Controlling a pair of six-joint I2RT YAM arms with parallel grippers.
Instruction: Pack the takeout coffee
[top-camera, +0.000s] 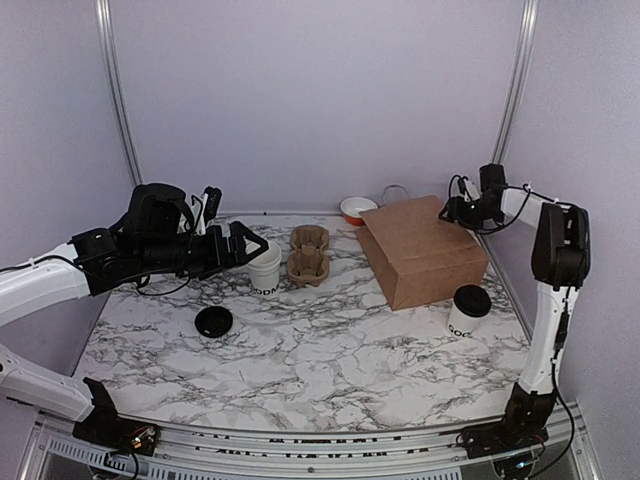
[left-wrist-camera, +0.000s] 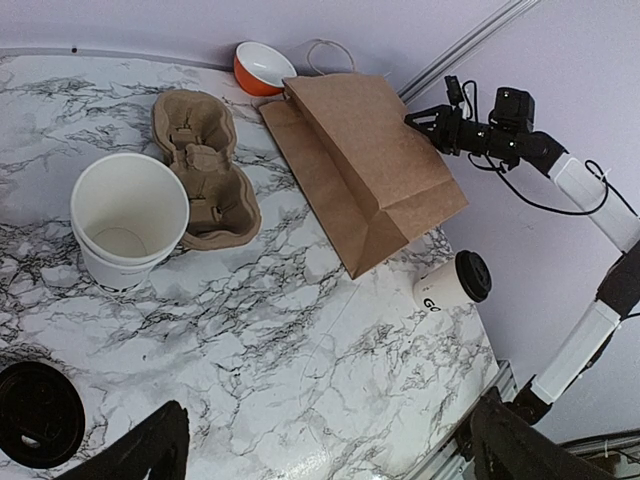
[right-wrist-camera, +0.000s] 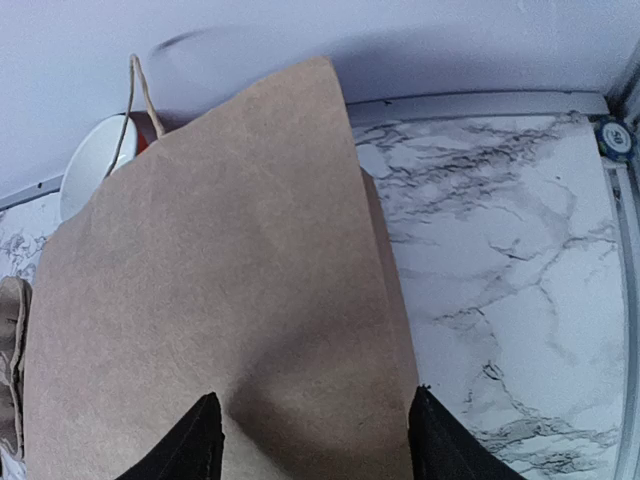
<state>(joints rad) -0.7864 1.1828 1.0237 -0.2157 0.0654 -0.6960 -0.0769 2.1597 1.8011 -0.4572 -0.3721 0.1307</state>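
Observation:
The takeout coffee (top-camera: 467, 311) (left-wrist-camera: 450, 286), a small white cup with dark lettering and a black lid, stands at the right, just in front of the brown paper bag (top-camera: 422, 250) (left-wrist-camera: 365, 170) (right-wrist-camera: 220, 300), which lies flat. My right gripper (top-camera: 447, 211) (left-wrist-camera: 438, 126) (right-wrist-camera: 315, 440) hovers over the bag's far right corner, jaws apart with only the bag's surface below them. My left gripper (top-camera: 246, 245) (left-wrist-camera: 335, 455) is wide open and holds nothing, beside a lidless white cup (top-camera: 265, 268) (left-wrist-camera: 128, 220). A loose black lid (top-camera: 213, 321) (left-wrist-camera: 38, 415) lies in front of it.
A brown moulded-pulp cup tray (top-camera: 308, 253) (left-wrist-camera: 205, 165) sits between the lidless cup and the bag. An orange and white bowl (top-camera: 357, 209) (left-wrist-camera: 262, 68) (right-wrist-camera: 100, 160) stands by the back wall behind the bag. Metal frame posts rise at both back corners.

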